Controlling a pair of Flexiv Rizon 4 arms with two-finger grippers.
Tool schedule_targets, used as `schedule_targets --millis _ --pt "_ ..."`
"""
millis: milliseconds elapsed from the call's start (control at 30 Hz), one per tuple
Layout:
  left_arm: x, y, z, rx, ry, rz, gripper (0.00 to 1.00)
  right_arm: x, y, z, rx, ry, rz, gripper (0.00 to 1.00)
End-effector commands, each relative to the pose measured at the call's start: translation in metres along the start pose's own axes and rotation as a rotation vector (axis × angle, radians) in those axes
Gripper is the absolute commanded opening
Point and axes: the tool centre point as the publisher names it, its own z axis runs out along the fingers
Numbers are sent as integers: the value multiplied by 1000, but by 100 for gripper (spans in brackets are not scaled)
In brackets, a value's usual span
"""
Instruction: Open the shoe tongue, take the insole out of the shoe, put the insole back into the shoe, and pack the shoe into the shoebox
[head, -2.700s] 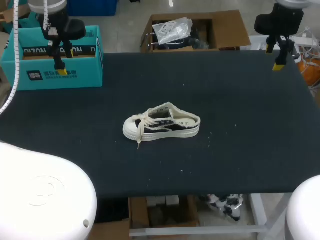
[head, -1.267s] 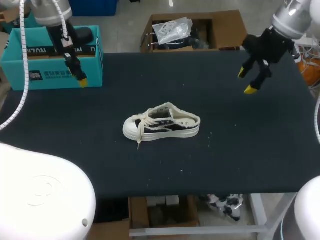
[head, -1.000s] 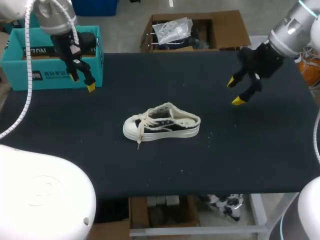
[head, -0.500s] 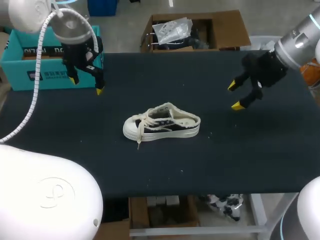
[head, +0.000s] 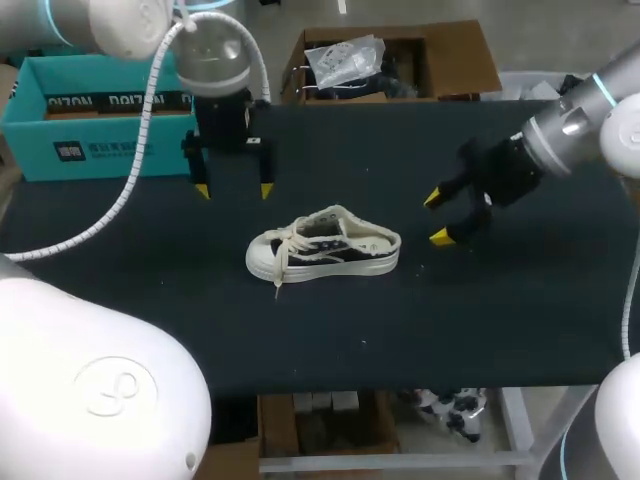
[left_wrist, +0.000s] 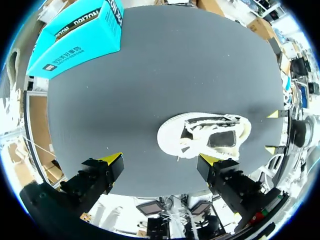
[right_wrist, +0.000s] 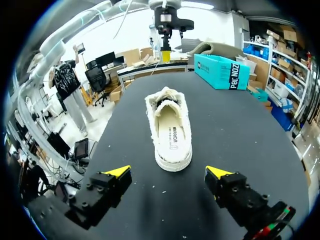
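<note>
My left gripper (head: 234, 189), its fingers spread wide and empty, hung just above the toe end of the shoe (head: 323, 247) at the centre of the frame. It had swung in from over the teal shoebox (head: 100, 150) at upper left. My right gripper (head: 436, 217), likewise wide open and holding nothing, had come down from the upper right corner to a spot just right of the heel. The shoe had not shifted on the black table (head: 400, 330). It sat on its sole, toe to the left, laces loose, with the insole (right_wrist: 172, 131) still inside, as the right wrist view showed ahead of the open fingers. Neither gripper touched it. By my reading the approach was nearly over and the first step, opening the tongue, had yet to begin. The shoebox stood well apart.
</note>
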Motion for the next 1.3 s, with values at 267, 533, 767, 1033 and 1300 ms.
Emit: schedule_targets --millis 267,533,767,1033,1300 --pt "43 -2 10 -36 -32 4 100 -7 2 59 -80 38 8 100" --pt "57 5 14 -36 -33 47 100 -10 1 88 -127 60 18 100" --pt "69 8 19 -47 -39 75 100 -5 2 101 -155 44 10 100" --pt "75 8 24 -61 -32 92 100 -3 5 110 -195 16 -18 100" --pt "81 9 27 -77 -22 102 100 -6 4 116 -217 7 -27 100"
